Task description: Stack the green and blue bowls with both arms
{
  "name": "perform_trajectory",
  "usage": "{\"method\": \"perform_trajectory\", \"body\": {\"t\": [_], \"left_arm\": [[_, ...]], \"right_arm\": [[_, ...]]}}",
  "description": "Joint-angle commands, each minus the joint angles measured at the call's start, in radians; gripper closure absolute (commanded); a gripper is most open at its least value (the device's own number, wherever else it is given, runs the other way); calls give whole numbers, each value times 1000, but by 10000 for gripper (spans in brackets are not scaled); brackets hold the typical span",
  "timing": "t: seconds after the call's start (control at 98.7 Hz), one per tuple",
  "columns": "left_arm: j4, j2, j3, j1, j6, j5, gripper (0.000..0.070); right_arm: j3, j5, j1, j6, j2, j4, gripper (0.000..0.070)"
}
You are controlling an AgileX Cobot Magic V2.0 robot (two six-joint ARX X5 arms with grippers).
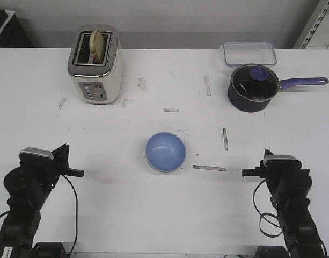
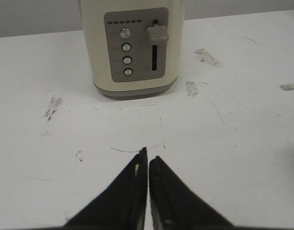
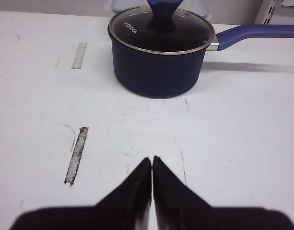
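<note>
A single blue bowl (image 1: 166,151) is sitting upright near the middle of the white table (image 1: 153,215); it is round and smooth, a light periwinkle with a paler rim, and its hollow is facing up; whether a green bowl is lying beneath it cannot be told from the front view, since only blue is showing. A strip of worn tape (image 1: 209,168) is lying just beside it on the right.

The left gripper (image 1: 78,173) is held well above the table at the near left, well apart from the bowl, its tip pointing toward the back; in the left wrist view its fingers (image 2: 132,191) are lying pressed together with only a hairline between them, holding nothing. The right gripper (image 1: 246,173) is held at the near right, also well apart from the bowl and pointing toward the back; in the right wrist view its fingers (image 3: 132,191) are likewise closed tip to tip around nothing.

A cream toaster (image 1: 96,63) with a slice of bread (image 1: 99,45) is standing at the far left; a dark navy saucepan (image 1: 253,87) with a glass lid and purple handle is resting at the far right; a clear container (image 1: 249,53) is lying just behind it.
</note>
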State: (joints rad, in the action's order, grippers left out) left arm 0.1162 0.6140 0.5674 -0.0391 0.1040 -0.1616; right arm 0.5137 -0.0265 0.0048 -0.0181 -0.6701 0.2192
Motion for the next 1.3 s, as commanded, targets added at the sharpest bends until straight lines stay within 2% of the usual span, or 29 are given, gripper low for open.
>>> {"method": "perform_trajectory", "body": {"t": [0.0, 0.841, 1.034, 1.155, 1.287], "left_arm": [[-47, -23, -23, -8, 20, -5, 699], [-35, -185, -43, 8, 15, 0, 698], [-23, -298, -71, 14, 2, 101, 698], [-62, -398, -170, 39, -68, 219, 698], [-71, -525, -311, 52, -126, 223, 698]], "right_arm": [[11, 1, 1, 15, -4, -11, 700], [11, 0, 1, 14, -4, -18, 700], [11, 0, 1, 14, -4, -18, 700], [11, 0, 1, 14, -4, -18, 700], [11, -1, 0, 14, -4, -18, 700]]}}
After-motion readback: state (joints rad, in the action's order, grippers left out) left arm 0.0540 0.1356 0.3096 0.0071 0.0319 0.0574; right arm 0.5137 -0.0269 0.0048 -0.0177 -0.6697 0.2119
